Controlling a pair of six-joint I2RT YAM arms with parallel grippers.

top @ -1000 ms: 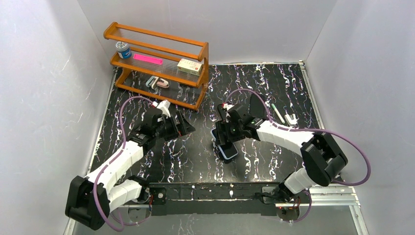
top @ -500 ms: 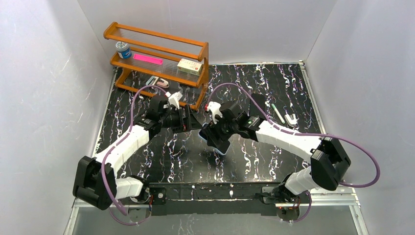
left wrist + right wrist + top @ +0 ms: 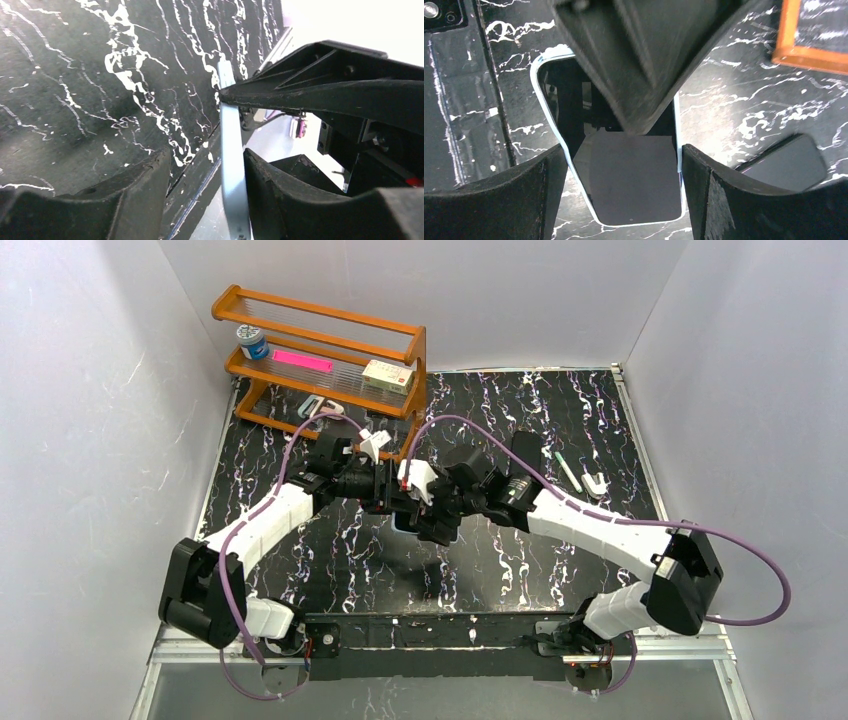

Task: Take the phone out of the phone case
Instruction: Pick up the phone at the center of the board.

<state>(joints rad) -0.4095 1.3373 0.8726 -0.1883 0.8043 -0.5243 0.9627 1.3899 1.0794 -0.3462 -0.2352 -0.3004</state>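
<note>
Pale-blue phone case (image 3: 231, 165), phone (image 3: 634, 185) inside, hangs over the middle of the desk (image 3: 520, 570), clamped across its width in the jaws of the right gripper (image 3: 621, 150). The left gripper (image 3: 206, 157) has jaws half-wide astride one edge, one finger touching, the other apart. Pinching rim and phone together would lock them, or twist the load free.

Both arms stretch inward, wrists nearly meeting; the right claw (image 3: 624, 150) is clamped, while the left claw (image 3: 205, 160) stands partly parted.
</note>
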